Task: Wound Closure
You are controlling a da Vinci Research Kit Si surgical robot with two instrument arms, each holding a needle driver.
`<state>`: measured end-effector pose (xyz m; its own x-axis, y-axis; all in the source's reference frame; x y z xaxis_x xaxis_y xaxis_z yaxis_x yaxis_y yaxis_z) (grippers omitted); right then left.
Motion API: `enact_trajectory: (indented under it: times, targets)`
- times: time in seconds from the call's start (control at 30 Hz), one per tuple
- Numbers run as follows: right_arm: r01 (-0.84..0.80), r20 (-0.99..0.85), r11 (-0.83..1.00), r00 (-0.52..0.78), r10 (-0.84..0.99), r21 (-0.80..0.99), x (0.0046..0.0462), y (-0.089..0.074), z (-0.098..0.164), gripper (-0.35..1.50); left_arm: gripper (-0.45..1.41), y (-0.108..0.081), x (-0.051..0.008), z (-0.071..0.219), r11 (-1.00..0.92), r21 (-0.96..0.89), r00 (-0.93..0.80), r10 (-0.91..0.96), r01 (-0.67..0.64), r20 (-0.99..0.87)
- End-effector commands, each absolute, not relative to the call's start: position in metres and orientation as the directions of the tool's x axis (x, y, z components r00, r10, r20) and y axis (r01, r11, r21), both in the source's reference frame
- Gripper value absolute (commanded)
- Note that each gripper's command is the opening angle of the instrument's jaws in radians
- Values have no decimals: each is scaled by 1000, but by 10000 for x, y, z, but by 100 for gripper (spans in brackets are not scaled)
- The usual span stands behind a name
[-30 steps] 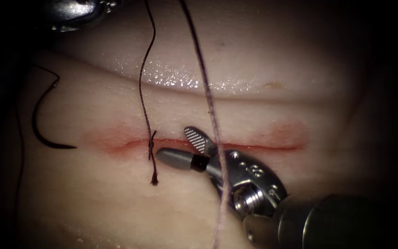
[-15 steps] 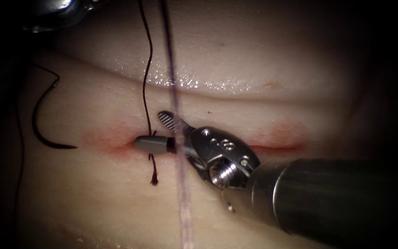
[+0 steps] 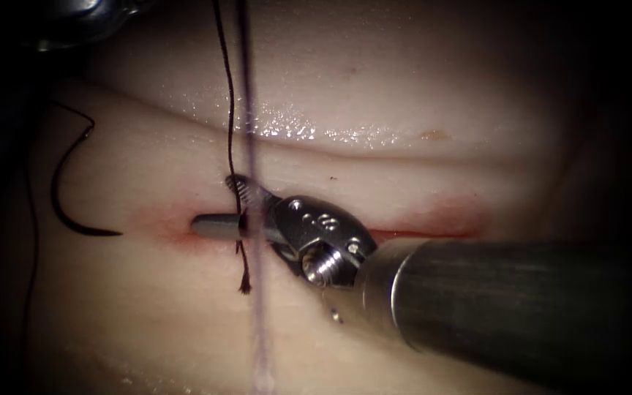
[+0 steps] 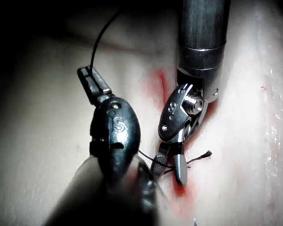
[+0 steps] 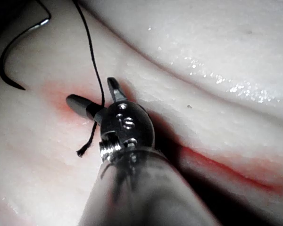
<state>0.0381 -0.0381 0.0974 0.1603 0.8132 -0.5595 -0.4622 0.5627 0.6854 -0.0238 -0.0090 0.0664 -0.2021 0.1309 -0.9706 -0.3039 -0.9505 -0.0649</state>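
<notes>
Lying free on the tissue [image 3: 418, 168] well out at nine o'clock from the cut [image 3: 418, 232], on its left side, the needle [image 3: 64, 197] rests flat with its curve bowed leftward and its point toward the wound; neither tool holds it and it is not in the tissue. It shows again in the right wrist view [image 5: 12, 54], bare on the surface. Up at eleven o'clock in the endoscope view sits the left tool [image 3: 85, 18], mostly in shadow. In its own wrist view the left tool [image 4: 95, 84] has its jaws pressed together on the thread [image 3: 225, 95], which runs up and away from them. That dark thread drops straight down to the knot at the cut's left end, and a short frayed tail [image 3: 244, 278] pokes out toward six o'clock just below it. A second, blurred strand [image 3: 251, 219] crosses the view from twelve to six, close to the lens. Coming in from four o'clock, the right tool [image 3: 217, 205] has its jaws spread wide, one on each side of the thread right at the knot, gripping nothing. Red fluid [image 3: 448, 216] stains both edges of the cut, heaviest around the knot and at the right end
</notes>
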Motion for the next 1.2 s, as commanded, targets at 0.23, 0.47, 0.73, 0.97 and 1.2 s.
enact_trajectory:
  times: [0.23, 0.47, 0.73, 0.97, 1.2]
  targets:
    - [-459, -587, 584, 155, 794, 669, 399, -378, 984, 147, -45, -91, -245, 663, -951, -64, -198, 128, -301, -972]
    - [-437, -615, 613, 156, 773, 659, 406, -374, 986, 147, -45, -91, -246, 658, -951, -68, -194, 130, -300, -972]
    - [-424, -622, 622, 157, 767, 659, 414, -372, 988, 147, -45, -91, -246, 657, -952, -68, -193, 130, -299, -973]
    - [-401, -631, 633, 156, 760, 663, 426, -370, 985, 145, -45, -91, -246, 658, -951, -67, -195, 130, -300, -972]
    - [-398, -667, 663, 153, 729, 634, 432, -371, 985, 56, -45, -94, -247, 657, -952, -65, -195, 128, -300, -973]
